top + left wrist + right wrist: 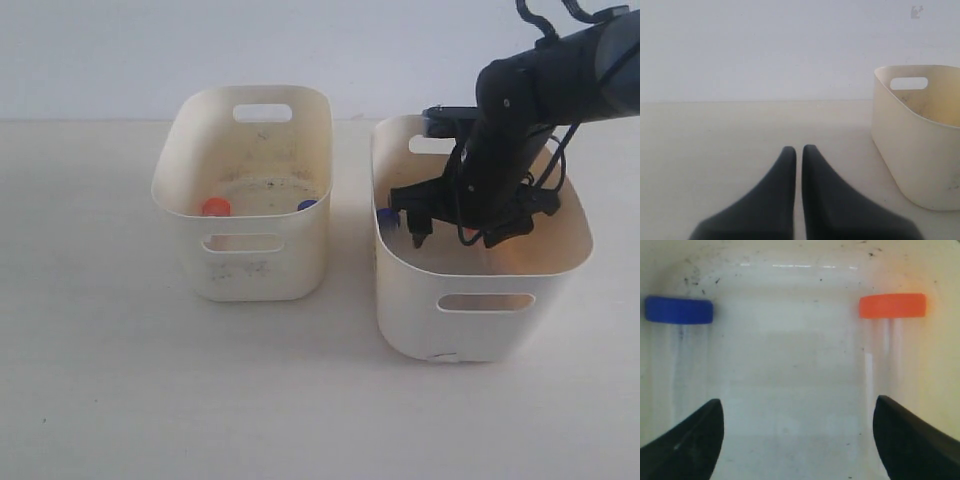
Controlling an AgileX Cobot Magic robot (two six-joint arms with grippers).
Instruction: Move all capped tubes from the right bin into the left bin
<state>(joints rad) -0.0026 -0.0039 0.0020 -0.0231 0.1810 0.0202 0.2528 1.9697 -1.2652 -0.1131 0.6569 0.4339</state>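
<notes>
Exterior view: two capped tubes (215, 207) lie in the left bin (250, 280), and my right gripper (455, 232) hangs open inside the right bin (480, 335) between a blue-capped tube (679, 310) and an orange-capped tube (892, 305), both yet to move.

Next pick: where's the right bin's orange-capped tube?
Right wrist view: orange-capped tube on the right bin's floor before the open right gripper, opposite the blue-capped tube.

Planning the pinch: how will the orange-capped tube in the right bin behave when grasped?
The orange-capped tube looks clear and empty, probably light. Its round body may roll or slip on the smooth right bin floor. The wider cap likely grips better.
</notes>
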